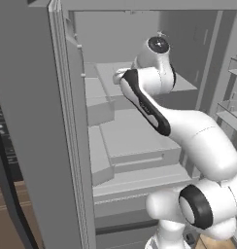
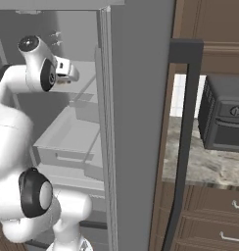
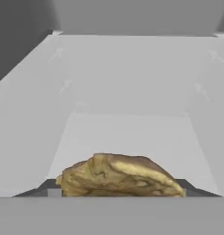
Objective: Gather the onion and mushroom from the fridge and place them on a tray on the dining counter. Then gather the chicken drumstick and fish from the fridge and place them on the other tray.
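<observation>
A tan-golden, lumpy chicken drumstick sits low in the hand view, right between my gripper's two dark fingertips. The jaws touch it at both ends, shut on it, above a pale grey fridge shelf. In the base views my arm reaches into the open fridge, with its wrist at an upper shelf. The fridge's grey door stands open on the left.
Grey shelves and drawers fill the fridge below the arm. The other open door with its long dark handle stands on the right. Beyond it lie a speckled counter, a dark oven and wooden drawers.
</observation>
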Robot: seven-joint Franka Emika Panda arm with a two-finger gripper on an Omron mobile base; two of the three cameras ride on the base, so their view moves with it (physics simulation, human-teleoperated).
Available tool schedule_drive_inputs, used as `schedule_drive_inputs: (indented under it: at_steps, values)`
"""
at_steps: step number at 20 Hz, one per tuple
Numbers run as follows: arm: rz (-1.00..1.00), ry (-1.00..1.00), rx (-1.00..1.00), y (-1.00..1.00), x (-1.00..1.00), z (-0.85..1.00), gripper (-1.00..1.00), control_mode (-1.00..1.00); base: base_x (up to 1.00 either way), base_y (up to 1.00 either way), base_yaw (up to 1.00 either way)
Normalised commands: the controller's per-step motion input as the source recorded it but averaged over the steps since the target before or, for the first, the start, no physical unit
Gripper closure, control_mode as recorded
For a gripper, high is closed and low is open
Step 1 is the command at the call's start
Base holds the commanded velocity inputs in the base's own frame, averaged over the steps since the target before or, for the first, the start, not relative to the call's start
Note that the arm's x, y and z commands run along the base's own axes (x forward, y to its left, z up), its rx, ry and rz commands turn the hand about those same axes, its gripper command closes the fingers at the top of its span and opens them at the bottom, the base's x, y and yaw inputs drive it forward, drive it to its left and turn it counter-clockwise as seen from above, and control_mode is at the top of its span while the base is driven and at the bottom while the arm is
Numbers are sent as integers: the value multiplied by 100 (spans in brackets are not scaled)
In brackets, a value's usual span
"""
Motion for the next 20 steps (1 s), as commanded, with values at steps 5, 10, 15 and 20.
schedule_drive_inputs:
  at_steps: [5,10,15,20]
  values:
    - [0,-5,9,-19,-100,27,100,-100,0,0,0]
    - [0,-2,7,-16,-100,21,100,-100,0,0,0]
    - [0,-2,5,-15,-100,11,100,-100,0,0,0]
    - [-4,-1,0,-13,-100,4,100,-100,0,0,0]
